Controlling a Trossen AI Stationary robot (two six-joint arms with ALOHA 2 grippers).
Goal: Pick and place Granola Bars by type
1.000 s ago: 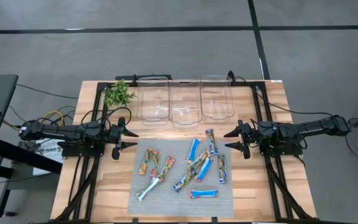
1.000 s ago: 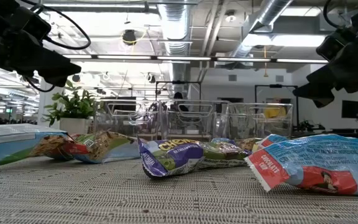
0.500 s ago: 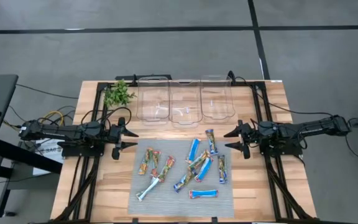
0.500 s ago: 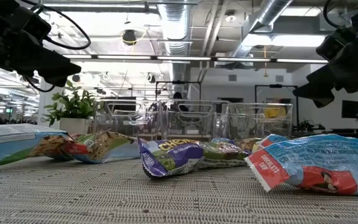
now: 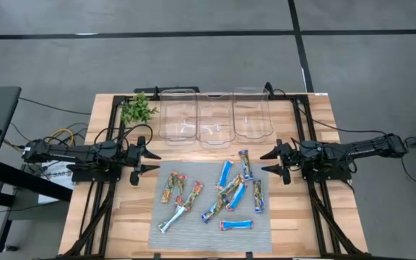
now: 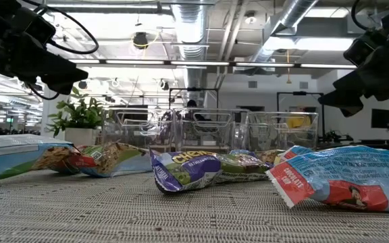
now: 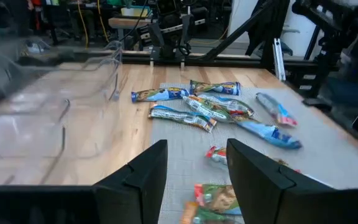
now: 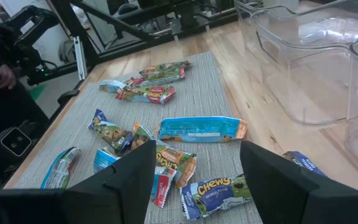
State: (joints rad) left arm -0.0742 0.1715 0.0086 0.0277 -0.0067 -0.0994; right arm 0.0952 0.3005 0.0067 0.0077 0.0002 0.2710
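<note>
No change vs earlier frames: left gripper [image 5: 152, 162] at mid-left of the high view and right gripper [image 5: 266, 162] at mid-right hover unmoved, both w/ fingers spread, holding nothing. Three clear plastic bins [image 5: 215, 114] in a row at upper centre sit empty. Slim foil-wrapped granola bars [image 5: 226, 189], blue-white and multicoloured, lie scattered on the grey woven mat [image 5: 168, 232] at lower centre. Low and right wrist views show "Chewy" on the wrappers; high and low views show the green plant sprig [image 5: 137, 109] beside the leftmost bin.

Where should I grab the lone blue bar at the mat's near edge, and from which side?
Take the blue bar across its middle, coming straight down from above. It lies flat and alone on the mat, long axis running left to right, so the fingers should close across its narrow width. The right end effector, open, looks the nearer one.
</note>
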